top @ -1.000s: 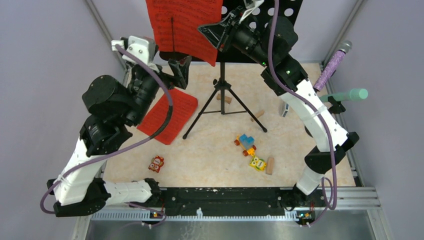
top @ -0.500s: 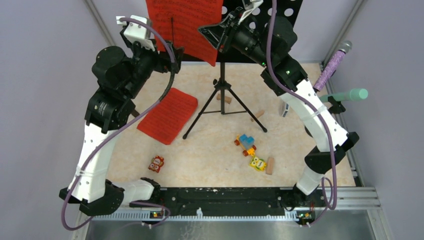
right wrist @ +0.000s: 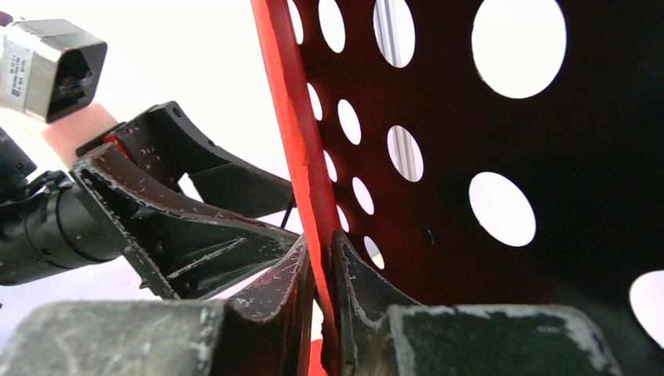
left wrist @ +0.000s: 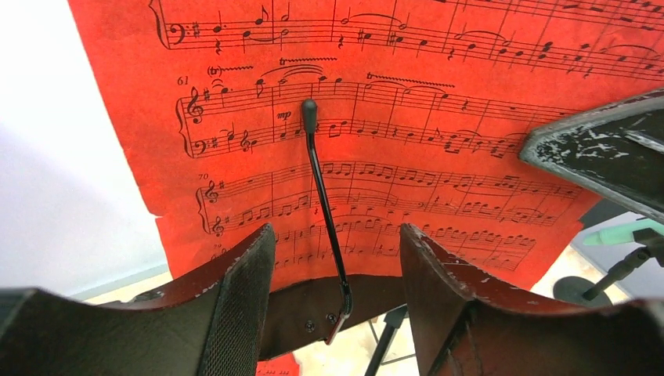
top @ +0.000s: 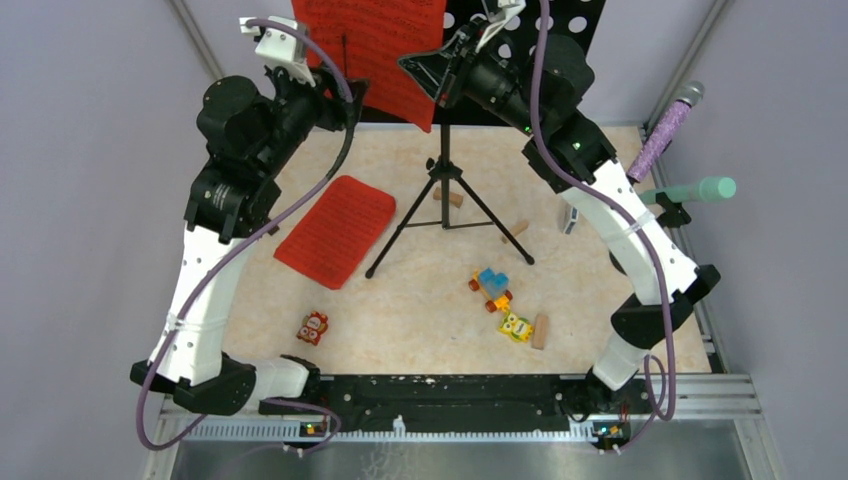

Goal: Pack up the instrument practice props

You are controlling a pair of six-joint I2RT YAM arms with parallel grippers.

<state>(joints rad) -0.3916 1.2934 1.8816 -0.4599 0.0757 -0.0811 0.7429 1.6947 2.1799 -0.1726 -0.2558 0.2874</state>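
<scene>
A red sheet-music page (top: 370, 50) hangs on the black perforated music rack (top: 560, 25) atop its tripod (top: 446, 200). My right gripper (top: 425, 68) is shut on the page's right edge (right wrist: 301, 157), right against the rack (right wrist: 485, 157). My left gripper (top: 350, 100) is open just below the page (left wrist: 376, 117), its fingers (left wrist: 243, 290) either side of the rack's black wire page holder (left wrist: 325, 211). Another red page (top: 335, 230) lies on the table. Purple (top: 668, 130) and mint-green (top: 695, 190) microphones stand at the right edge.
Small colourful toy figures (top: 313, 326) and bricks (top: 492, 286) and wooden blocks (top: 541, 330) lie on the table's near half. The mic holder's round base (left wrist: 575, 288) shows in the left wrist view. Frame posts and grey walls close in at the back.
My left arm has moved closer to the lower left of the page on the rack. The right arm has kept its grip.
</scene>
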